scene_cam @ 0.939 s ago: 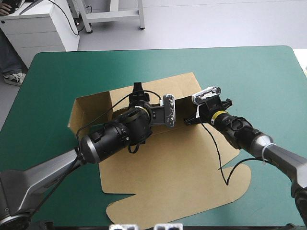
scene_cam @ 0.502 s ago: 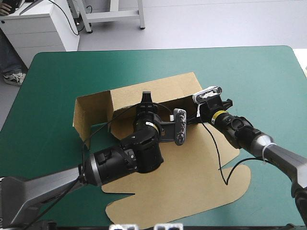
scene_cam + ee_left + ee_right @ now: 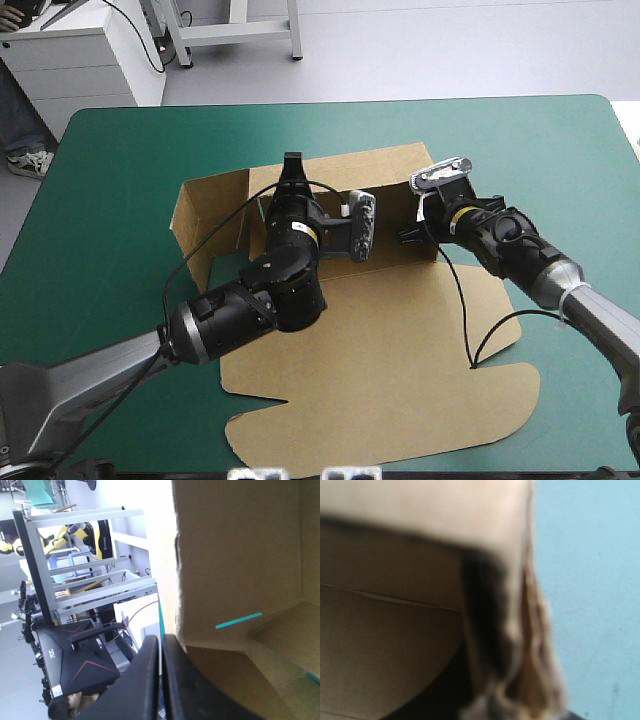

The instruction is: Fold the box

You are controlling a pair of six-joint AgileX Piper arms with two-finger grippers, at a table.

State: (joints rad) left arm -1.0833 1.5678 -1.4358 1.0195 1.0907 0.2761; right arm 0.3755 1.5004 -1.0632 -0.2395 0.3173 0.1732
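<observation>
The brown box [image 3: 400,360] lies on the teal-green cover with its back wall [image 3: 390,180] and left side wall [image 3: 210,215] raised. My left gripper [image 3: 291,165] reaches over the back wall's top edge. In the left wrist view its black fingers [image 3: 161,642] meet in a point, shut, and the wall's edge [image 3: 176,580] runs just beside them with the box's inside [image 3: 240,555] ahead. My right gripper [image 3: 408,237] sits at the back wall's right end. In the right wrist view the board [image 3: 395,630] fills the left two thirds of the picture, its edge [image 3: 520,645] caught in the gripper.
The box's rounded lid flap [image 3: 400,425] lies flat toward the table's front edge. Bare teal-green cover [image 3: 120,180] surrounds the box on the left, the far side and the right [image 3: 570,170].
The left gripper has shut and swung up to the back wall's top edge. The right gripper has moved right and away, and the box has slid with it.
</observation>
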